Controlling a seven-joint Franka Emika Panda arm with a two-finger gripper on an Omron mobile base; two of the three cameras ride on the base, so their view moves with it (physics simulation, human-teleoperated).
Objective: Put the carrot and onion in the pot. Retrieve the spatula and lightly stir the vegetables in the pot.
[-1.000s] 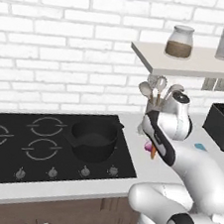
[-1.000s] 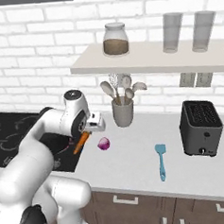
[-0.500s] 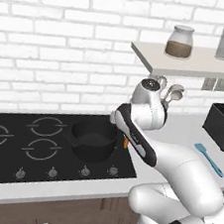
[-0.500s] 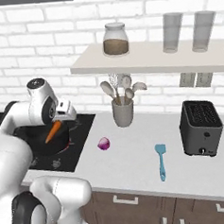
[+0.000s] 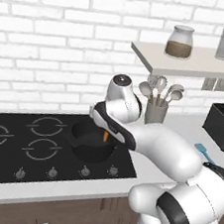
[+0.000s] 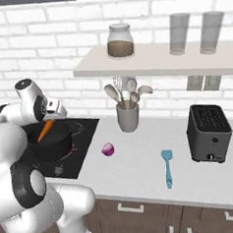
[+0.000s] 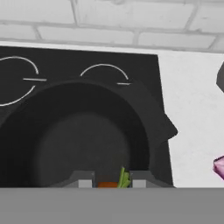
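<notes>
The hand (image 7: pixel 108 183) grips one carrot (image 6: pixel 45 130) over the one pot (image 7: pixel 78 131) (the single onion (image 6: pixel 107 149) lies mid-tabletop, well apart).

Carrot (image 6: pixel 45 130) tilted over black pot (image 6: pixel 54 143); onion (image 6: pixel 107 149), teal spatula (image 6: pixel 167 167) on counter.

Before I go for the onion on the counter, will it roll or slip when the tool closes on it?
The onion is a small round bulb lying loose on the flat counter, so a nudge would probably roll it. Its curved, smooth-looking skin may slip between narrow fingers; gripping across its widest part seems safest. It looks stiff, not squashy. The tool holds the carrot over the pot.
</notes>
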